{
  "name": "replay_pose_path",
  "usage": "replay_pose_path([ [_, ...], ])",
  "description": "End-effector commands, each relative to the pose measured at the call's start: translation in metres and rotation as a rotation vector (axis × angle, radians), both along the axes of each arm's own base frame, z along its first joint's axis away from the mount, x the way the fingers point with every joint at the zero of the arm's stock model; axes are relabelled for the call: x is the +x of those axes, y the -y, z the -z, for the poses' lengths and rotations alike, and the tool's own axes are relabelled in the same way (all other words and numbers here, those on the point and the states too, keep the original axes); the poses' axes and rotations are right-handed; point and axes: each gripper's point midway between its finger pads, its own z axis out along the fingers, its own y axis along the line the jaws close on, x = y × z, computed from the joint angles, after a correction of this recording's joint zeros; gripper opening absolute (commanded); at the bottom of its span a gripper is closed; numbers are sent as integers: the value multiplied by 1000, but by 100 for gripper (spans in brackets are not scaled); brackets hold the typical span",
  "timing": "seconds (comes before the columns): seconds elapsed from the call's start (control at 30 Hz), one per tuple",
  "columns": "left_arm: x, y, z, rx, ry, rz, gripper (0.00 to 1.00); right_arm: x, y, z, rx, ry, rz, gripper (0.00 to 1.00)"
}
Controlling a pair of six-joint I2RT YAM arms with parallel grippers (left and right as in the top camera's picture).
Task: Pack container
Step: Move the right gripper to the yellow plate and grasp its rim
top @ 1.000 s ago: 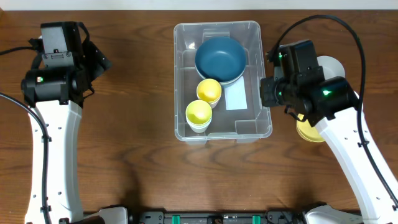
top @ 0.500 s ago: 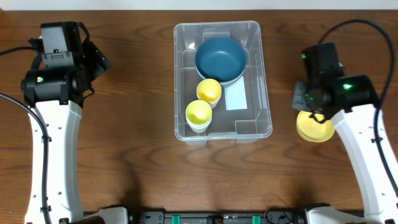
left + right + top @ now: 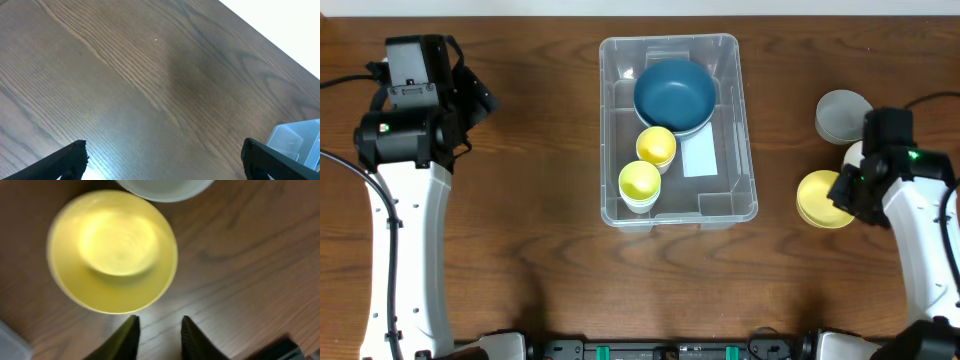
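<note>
Clear, colourless container [image 3: 740, 120] with a white label [image 3: 700, 157]. Dark blue bowl [image 3: 674, 93]. Two yellow cups [image 3: 656, 146] [image 3: 639, 180]. Glossy yellow bowl [image 3: 112, 250]. Pale grey bowl [image 3: 840, 113]. Dark brown table [image 3: 540, 200] with streaked wood grain.

Nothing I can actually read from my end. The only label is a white rectangular sticker [image 3: 700, 157] on the base of the large clear plastic rectangular bin [image 3: 747, 120], and any print is too small to make out.
</note>
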Motion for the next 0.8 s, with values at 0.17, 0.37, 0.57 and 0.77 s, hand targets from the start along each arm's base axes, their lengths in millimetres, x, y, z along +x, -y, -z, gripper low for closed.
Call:
replay_pose_path([
  [0.17,0,-2,-6,14,11,-4,98,-2,24,10,23,38,93,48],
  [0.37,0,-2,-6,13,11,-4,98,3,30,31,83,107,137,52],
  [0.57,0,-2,-6,14,11,-4,98,5,24,59,137,157,117,51],
  [0.77,0,-2,-6,13,11,-4,98,8,24,73,130,198,111,51],
])
